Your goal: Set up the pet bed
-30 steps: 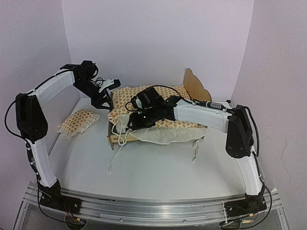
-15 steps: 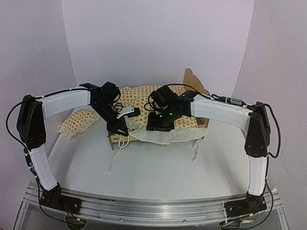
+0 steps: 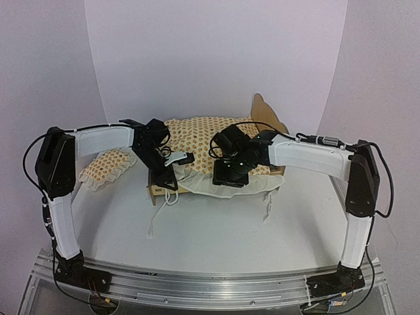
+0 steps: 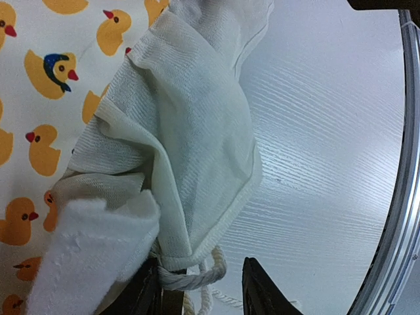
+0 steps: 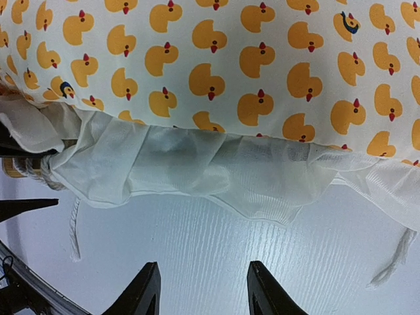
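The pet bed stands mid-table, its scalloped headboard (image 3: 266, 113) at the right and its low footboard (image 3: 156, 189) at the left. The duck-print mattress cushion (image 3: 209, 130) lies over it and hides the base; its cream underside (image 3: 226, 186) hangs over the near side. My left gripper (image 3: 172, 172) is open at the foot corner, with a tie cord (image 4: 197, 278) and cream fabric (image 4: 190, 151) lying against its left finger (image 4: 146, 296). My right gripper (image 3: 230, 176) is open and empty over the table (image 5: 216, 243), just in front of the cushion's hanging edge (image 5: 262, 177).
The small ruffled pillow (image 3: 105, 167) lies on the table left of the bed. Loose ties trail onto the table at the foot (image 3: 153, 220) and near the head (image 3: 268, 207). Walls close in on three sides; a metal rail (image 3: 197, 282) runs along the near edge.
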`<control>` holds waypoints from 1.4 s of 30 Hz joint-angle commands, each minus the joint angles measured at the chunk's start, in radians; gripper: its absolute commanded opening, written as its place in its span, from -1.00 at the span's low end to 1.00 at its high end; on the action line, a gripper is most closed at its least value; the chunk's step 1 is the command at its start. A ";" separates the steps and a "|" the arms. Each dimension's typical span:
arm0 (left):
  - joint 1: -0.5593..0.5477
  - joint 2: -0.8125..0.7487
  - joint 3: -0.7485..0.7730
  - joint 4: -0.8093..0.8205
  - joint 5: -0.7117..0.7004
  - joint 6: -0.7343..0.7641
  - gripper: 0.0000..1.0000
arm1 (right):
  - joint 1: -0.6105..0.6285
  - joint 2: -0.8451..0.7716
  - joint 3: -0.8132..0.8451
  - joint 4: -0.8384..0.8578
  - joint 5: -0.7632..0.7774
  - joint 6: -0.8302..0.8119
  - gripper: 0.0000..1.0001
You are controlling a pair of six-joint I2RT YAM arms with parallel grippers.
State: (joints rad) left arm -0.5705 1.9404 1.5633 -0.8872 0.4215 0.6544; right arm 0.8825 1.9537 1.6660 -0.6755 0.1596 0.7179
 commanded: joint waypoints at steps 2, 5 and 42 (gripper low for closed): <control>-0.005 0.023 0.002 -0.027 0.050 0.011 -0.22 | 0.003 -0.041 -0.001 0.000 0.018 0.022 -0.10; -0.017 0.061 0.007 -0.072 0.091 0.035 -0.26 | 0.004 -0.033 0.008 -0.001 0.012 0.017 -0.10; -0.061 0.183 0.229 -0.314 0.320 -0.043 -1.00 | 0.170 -0.075 -0.723 1.385 -0.094 -0.351 -0.11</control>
State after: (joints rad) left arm -0.6189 2.1197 1.7130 -0.9858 0.4200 0.7281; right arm 1.0534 1.7459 0.9297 0.3316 0.0063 0.4657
